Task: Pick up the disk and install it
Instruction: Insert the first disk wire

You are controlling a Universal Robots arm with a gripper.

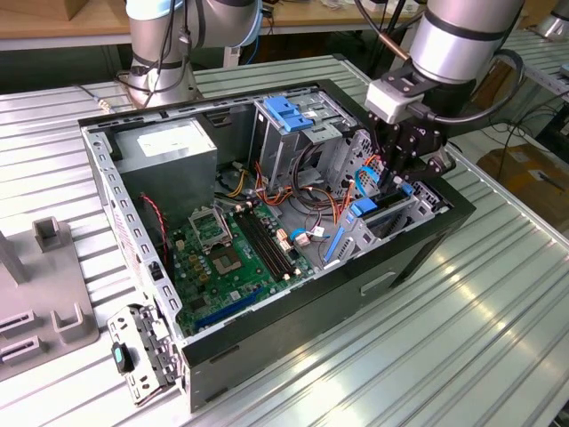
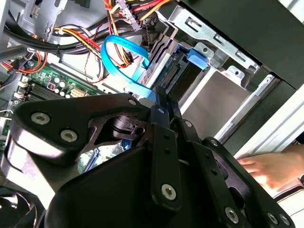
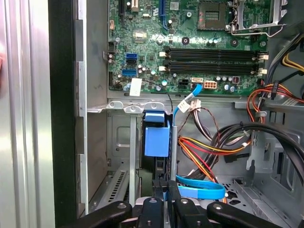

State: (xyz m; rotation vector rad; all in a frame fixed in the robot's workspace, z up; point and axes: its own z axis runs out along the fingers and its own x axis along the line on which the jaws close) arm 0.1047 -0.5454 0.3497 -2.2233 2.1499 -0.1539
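Gripping the disk (image 3: 156,142) (blue-railed), the pincer (image 3: 164,197) stands among crowding cables (image 3: 223,137) beside the drive cage (image 1: 289,129).

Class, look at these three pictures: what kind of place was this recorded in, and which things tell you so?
Probably a robotics lab or workshop: an open computer case lies on a ribbed metal table, a second robot base stands behind, with workbenches beyond.

Silver-grey arm (image 1: 462,36), black tool (image 1: 402,182) with round screws, black cable looped alongside
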